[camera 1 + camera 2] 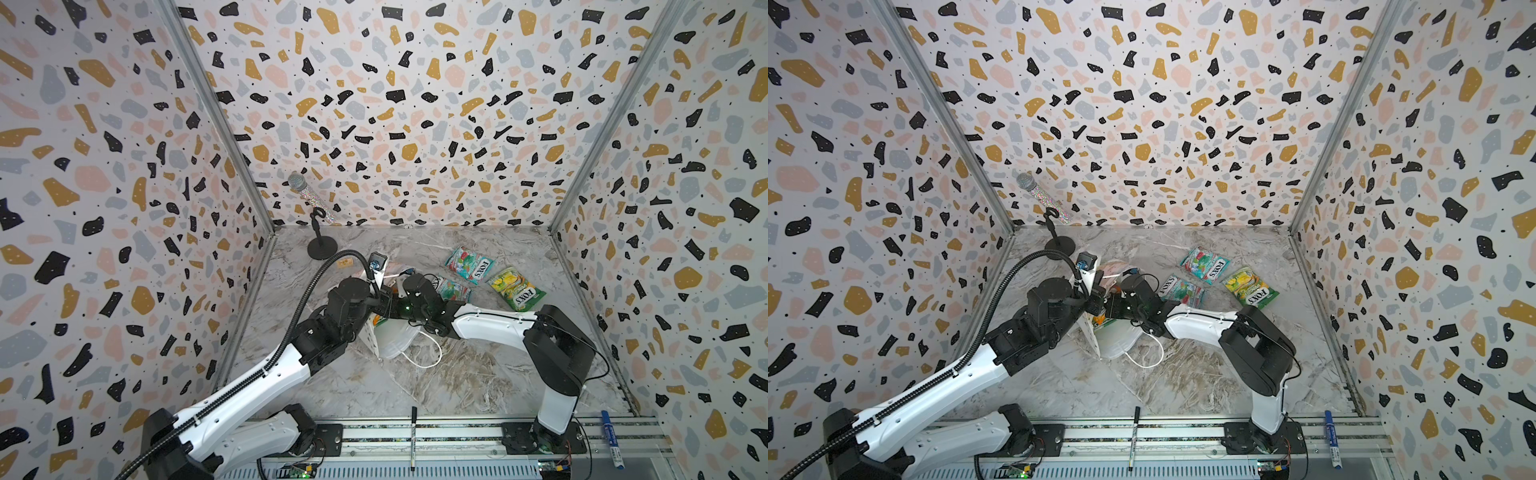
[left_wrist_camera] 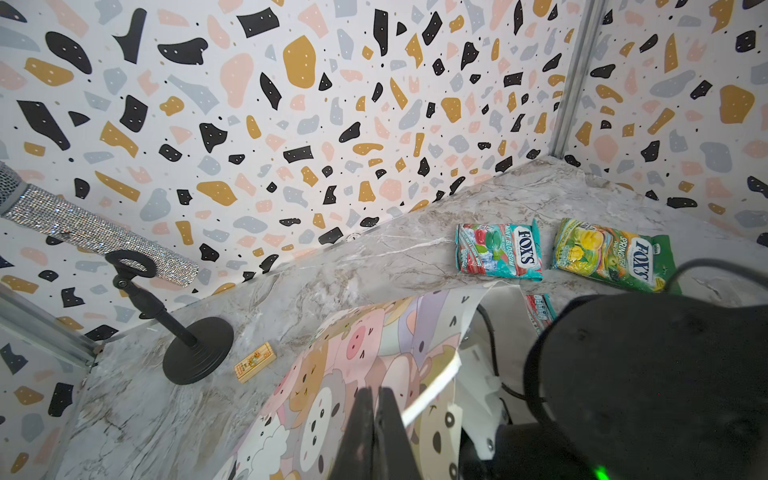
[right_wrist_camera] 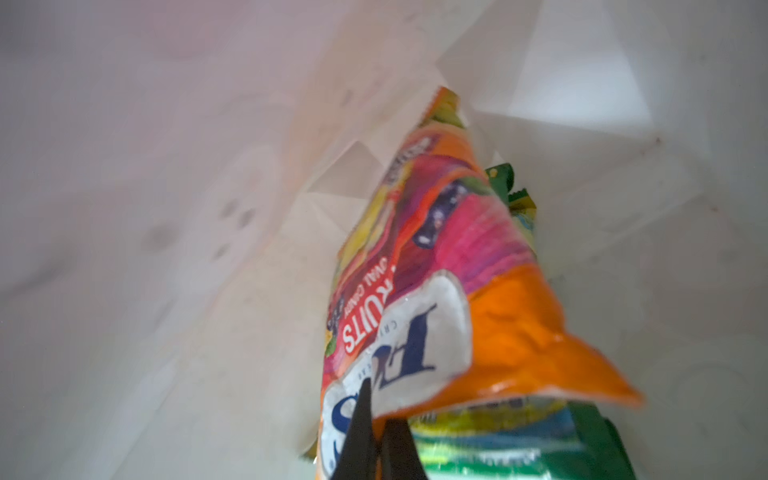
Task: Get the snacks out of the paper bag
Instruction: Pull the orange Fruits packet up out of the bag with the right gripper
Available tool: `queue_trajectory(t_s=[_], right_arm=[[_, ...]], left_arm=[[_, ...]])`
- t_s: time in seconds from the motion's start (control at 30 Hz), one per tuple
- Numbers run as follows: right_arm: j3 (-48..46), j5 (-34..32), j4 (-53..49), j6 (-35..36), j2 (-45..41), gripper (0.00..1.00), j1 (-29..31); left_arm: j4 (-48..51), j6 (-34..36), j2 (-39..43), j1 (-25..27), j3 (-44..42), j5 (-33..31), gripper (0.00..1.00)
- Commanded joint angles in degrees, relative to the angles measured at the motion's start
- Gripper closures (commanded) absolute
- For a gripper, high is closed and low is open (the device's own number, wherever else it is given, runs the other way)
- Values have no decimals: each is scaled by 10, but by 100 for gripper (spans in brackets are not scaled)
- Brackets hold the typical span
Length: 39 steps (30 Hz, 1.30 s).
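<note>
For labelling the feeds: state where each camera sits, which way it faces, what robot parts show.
Top views: high in front, looking down at the table; left arm, right arm.
Left wrist: faces the back wall; left gripper shut on the paper bag.
Right wrist: inside the bag; right gripper shut on the orange packet.
Shared: green-yellow packet, top and left wrist.

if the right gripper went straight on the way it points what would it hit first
The right gripper, inside the paper bag, is shut on the orange-red FOX'S packet; going on, it would likely press that packet into the bag's white bottom, depth unclear.
</note>
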<state>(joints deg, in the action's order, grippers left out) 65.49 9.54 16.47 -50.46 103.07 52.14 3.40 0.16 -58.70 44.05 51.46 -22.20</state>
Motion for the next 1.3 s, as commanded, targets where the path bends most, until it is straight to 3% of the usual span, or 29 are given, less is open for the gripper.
queue_trajectory(t_s=[0.0,0.6,0.83,1.07,1.27], right_arm=[[-16,12,7,51,-66,100,2],[-40,32,-169,244,-281,100,-3],[-28,53,-222,275,-364,100,-22],[-5,20,-279,300,-456,100,-48],[3,-15,-351,321,-499,100,-112]], left_arm=[[-19,-6,9,-2,-6,-28,100],[-18,-1,4,-2,-7,-21,100],[-16,0,1,-2,-5,-20,100],[-15,2,-1,-2,-4,-18,100],[-15,1,0,-2,-4,-17,100]])
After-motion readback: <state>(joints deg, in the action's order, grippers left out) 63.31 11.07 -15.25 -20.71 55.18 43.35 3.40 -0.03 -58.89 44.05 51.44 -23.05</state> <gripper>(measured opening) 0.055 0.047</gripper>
